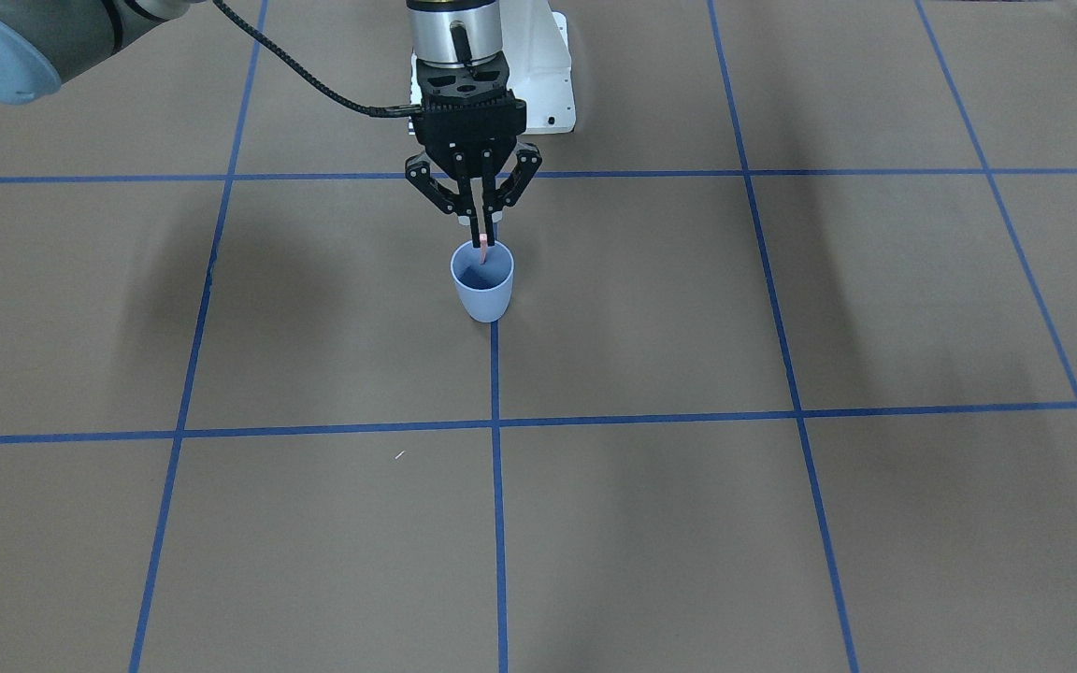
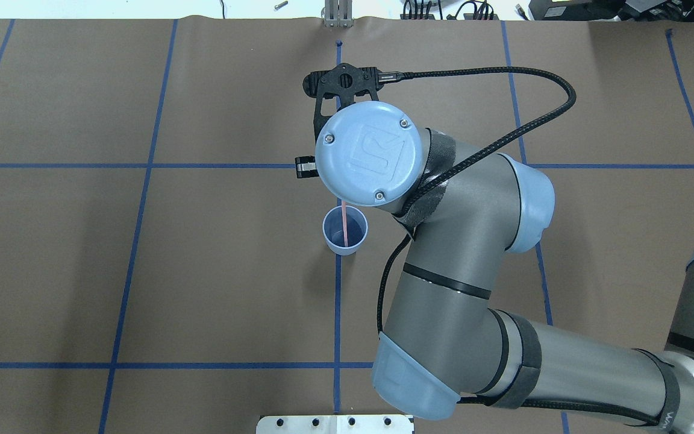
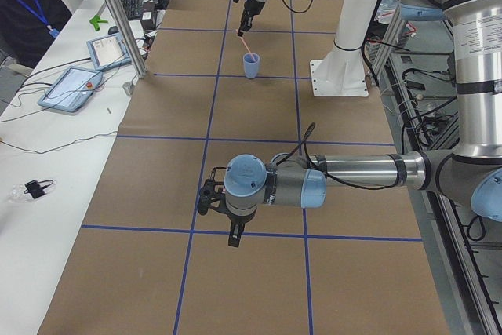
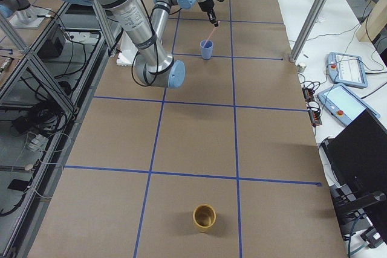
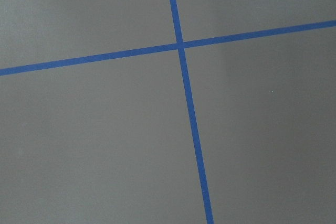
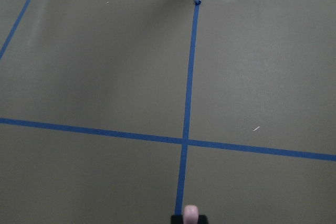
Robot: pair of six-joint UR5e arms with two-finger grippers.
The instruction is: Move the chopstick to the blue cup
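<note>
The blue cup [image 1: 482, 297] [image 2: 359, 232] stands upright on a blue tape line near the table's middle. My right gripper [image 1: 482, 234] hangs directly over it, shut on the pale pink chopstick [image 1: 482, 243] [image 2: 344, 224]. The stick points down into the cup's mouth, and the side views show it, slightly tilted, with its lower end just inside the cup [image 3: 251, 66] [image 4: 207, 49]. Its upper end shows at the bottom edge of the right wrist view as a pink chopstick tip [image 6: 191, 213]. The left gripper [image 3: 235, 237] hovers low over the table far from the cup. I cannot tell whether it is open or shut.
An orange cup [image 4: 204, 217] stands alone towards the table's right end. A white mounting plate [image 1: 548, 84] sits behind the right gripper. A tiny white fleck [image 1: 399, 455] lies on the brown mat. Tablets [image 3: 70, 86] and a seated person are beside the table.
</note>
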